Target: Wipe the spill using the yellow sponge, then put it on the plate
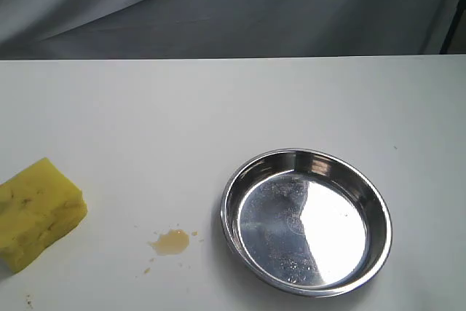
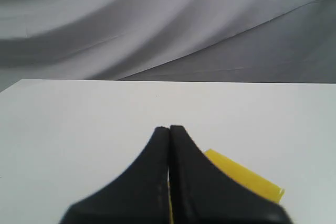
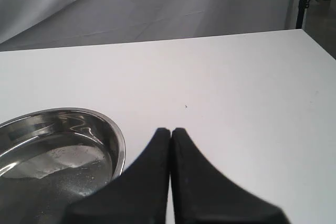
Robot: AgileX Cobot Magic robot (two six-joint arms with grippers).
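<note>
The left pincer (image 2: 169, 129), two smooth black tapered fingers pressed flat together with nothing between them, is above the matte white worktop (image 2: 79, 129) with the yellow sponge (image 2: 247, 181) just beyond it. The right pincer (image 3: 170, 130) is closed and empty in the same way beside the plate (image 3: 79, 123). In the exterior view the sponge, a thick porous creased foam block, lies at the worktop's left edge, and the spill (image 1: 172, 242), a small tan-brown blotch ringed by tiny droplets, sits between it and the round shiny metal plate with its raised rim and mirror-like flat bottom.
</note>
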